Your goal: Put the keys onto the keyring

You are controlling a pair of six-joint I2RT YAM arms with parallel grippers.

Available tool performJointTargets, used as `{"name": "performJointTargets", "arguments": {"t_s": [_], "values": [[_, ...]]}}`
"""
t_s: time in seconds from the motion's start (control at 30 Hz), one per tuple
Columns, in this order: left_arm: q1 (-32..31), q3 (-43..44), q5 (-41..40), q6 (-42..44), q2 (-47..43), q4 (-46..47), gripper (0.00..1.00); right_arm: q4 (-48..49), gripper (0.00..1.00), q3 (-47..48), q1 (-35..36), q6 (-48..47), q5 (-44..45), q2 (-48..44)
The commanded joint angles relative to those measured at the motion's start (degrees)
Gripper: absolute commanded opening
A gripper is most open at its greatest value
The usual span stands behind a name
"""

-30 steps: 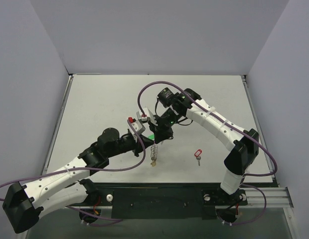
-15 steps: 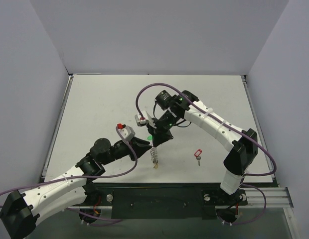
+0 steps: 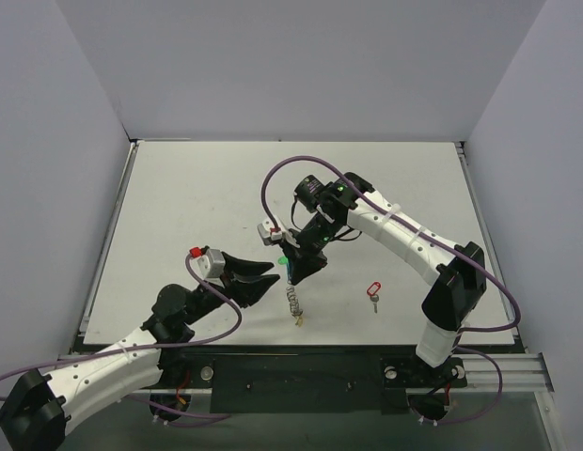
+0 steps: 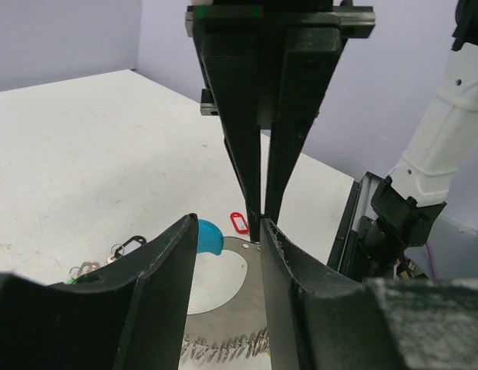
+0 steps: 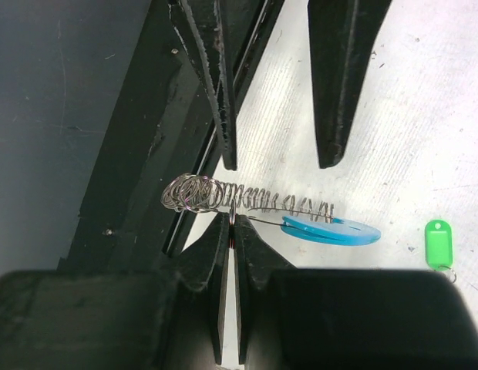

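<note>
1. Retreat of the left gripper (image 3: pixel 275 273) is the change. A second ago it was pressed up against the right gripper (image 3: pixel 293 279) at the keyring (image 3: pixel 292 299). Now it has drawn back toward its base and sits just beside the chain, not touching it.
2. Its fingers stand partly open and hold nothing. The right wrist view shows both tips bare above the chain.
3. The right gripper has hardly shifted. Its fingers are pinched tight on the keyring's wire, with the coiled chain and the blue tag (image 5: pixel 331 229) hanging from that pinch. You cannot tell whether the low end rests on the table (image 3: pixel 179 207).
4. No key looks threaded yet.
   - The green key (image 3: pixel 283 260) lies close to the right gripper but apart from the ring.
   - The red key (image 3: pixel 372 291) lies well off to the right.
   - The black key (image 4: pixel 131 245) shows only in the left wrist view, flat on the table.
5. This probably means the ring is now the right arm's to hold, and your left arm is free to fetch a key. The green one is nearest. Expect the loose chain to swing if you nudge it.
</note>
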Motion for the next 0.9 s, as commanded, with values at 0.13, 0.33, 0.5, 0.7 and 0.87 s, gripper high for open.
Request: {"name": "performJointTargets", "arguments": {"t_s": [0.13, 0.33, 0.5, 0.7, 0.87], "values": [[0.4, -0.9, 6.4, 1.2, 2.9, 10.5, 0.45, -3.2, 0.0, 0.0, 0.1, -3.2, -4.6, -1.0], [0.3, 0.0, 8.6, 1.7, 7.8, 13.3, 0.43, -3.3, 0.0, 0.1, 0.1, -3.3, -4.7, -0.6], [0.2, 0.7, 10.0, 1.4, 10.6, 15.1, 0.41, -3.5, 0.0, 0.2, 0.0, -3.1, -4.8, -0.7], [0.2, 0.9, 10.7, 1.1, 11.6, 16.2, 0.38, -3.4, 0.0, 0.5, 0.1, -3.0, -4.8, -0.6], [0.2, 1.2, 11.4, 0.6, 12.2, 16.2, 0.36, -3.4, 0.0, 0.7, 0.1, -2.7, -4.7, -0.3]]}}
